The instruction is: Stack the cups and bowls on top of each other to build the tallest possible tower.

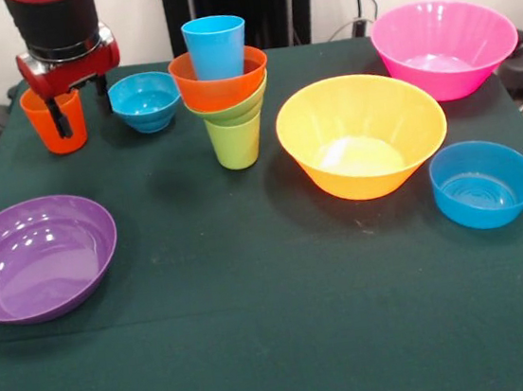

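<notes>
Jaws of the gripper (63, 117) reach down at the orange cup (55, 121), one dark finger hanging in front of its wall; whether they pinch the rim I cannot tell. Largest first: the pink bowl, yellow-orange bowl (362, 134) and purple bowl sit apart on the bench (279, 336). The tower (223, 90), lime green cup under green bowl, orange bowl and light blue cup, looks top-heavy; a careless placement could likely topple it. A poor grip might tip the orange cup.
</notes>
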Robot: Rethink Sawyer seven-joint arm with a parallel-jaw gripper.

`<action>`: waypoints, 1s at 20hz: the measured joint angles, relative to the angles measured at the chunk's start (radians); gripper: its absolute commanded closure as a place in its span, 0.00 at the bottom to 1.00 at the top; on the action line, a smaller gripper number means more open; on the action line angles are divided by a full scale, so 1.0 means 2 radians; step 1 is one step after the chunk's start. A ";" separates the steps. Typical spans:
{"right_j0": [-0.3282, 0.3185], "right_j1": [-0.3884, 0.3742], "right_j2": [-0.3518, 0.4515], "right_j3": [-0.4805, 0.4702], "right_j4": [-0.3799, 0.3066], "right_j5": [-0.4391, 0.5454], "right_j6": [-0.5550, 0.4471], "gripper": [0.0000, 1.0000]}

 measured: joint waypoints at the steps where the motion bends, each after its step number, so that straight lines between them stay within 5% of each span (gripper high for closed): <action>1: -0.004 -0.002 0.002 0.002 0.008 0.000 0.000 0.00; 20: -0.041 -0.042 0.002 0.055 0.023 0.000 0.000 0.00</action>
